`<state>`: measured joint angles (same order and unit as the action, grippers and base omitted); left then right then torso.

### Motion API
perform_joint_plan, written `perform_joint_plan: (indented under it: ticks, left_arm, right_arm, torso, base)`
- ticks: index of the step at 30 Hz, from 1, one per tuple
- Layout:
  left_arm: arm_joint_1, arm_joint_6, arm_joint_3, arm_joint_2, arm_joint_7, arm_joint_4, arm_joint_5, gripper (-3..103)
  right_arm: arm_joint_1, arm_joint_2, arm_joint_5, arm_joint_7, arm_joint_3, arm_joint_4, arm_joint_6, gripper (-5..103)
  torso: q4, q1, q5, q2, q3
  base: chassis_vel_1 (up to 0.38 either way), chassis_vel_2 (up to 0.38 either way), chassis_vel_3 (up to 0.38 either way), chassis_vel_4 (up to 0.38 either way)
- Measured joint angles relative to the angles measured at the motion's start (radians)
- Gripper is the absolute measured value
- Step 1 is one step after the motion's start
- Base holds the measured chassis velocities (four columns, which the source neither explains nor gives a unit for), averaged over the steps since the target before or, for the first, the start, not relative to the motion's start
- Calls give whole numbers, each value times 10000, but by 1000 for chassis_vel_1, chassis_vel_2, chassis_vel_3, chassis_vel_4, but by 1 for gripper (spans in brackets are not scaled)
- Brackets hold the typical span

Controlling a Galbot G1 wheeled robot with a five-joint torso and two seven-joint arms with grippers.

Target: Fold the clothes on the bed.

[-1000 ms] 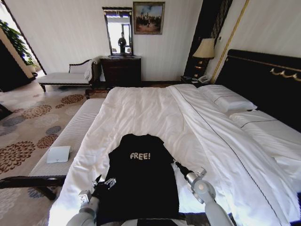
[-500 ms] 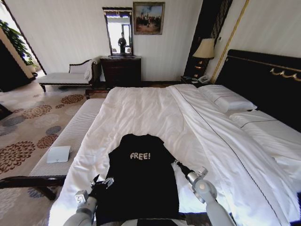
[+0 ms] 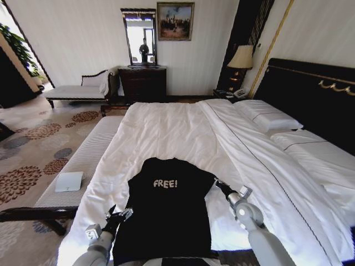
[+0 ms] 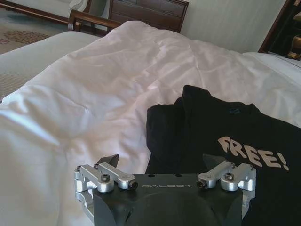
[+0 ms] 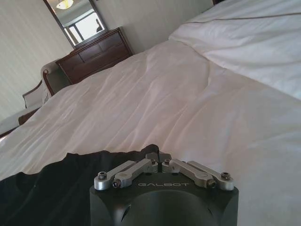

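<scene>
Left gripper [image 3: 117, 215]: head view, 7 o'clock of black T-shirt [image 3: 166, 210], at its left edge. Right gripper [image 3: 217, 183]: 3 o'clock of shirt, at right sleeve. T-shirt flat on bed [image 3: 177, 127], near foot edge.

Left wrist view: left gripper [image 4: 162, 160] fingers spread wide, nothing between; T-shirt [image 4: 225, 141] just ahead on white sheet.

Right wrist view: right gripper [image 5: 157, 156] fingers closed together, tips at edge of black cloth [image 5: 51, 188]; cannot tell if cloth pinched.

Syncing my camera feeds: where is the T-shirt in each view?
Head view: T-shirt low centre on the bed.
Left wrist view: right half, just beyond the left gripper.
Right wrist view: dark cloth beside the right gripper.
Shared landmark: dresser.
</scene>
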<state>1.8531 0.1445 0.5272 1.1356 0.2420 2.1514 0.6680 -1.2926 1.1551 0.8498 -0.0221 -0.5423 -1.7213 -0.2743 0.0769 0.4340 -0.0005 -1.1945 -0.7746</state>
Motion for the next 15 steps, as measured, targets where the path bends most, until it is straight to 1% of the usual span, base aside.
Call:
perform_joint_plan:
  ticks: [2,7,15]
  left_arm:
    - [56,-5,28,6,-9,29,0,100]
    - [128,-7,56,3,-16,109,-10,100]
    - [123,-1,-8,-75,23,183,-25,100]
  right_arm:
    - [113,-115,-376,79,63,142,154,0]
    - [420,-302,-733,146,173,598,331,0]
    - [929,-527,-778,214,362,1374,427,0]
  torso:
    - [0,0,-1,0,0]
    - [-1,0,-1,0,0]
    - [0,0,0,0,0]
  base:
    - [0,0,0,0]
    - [0,0,0,0]
    - [0,0,0,0]
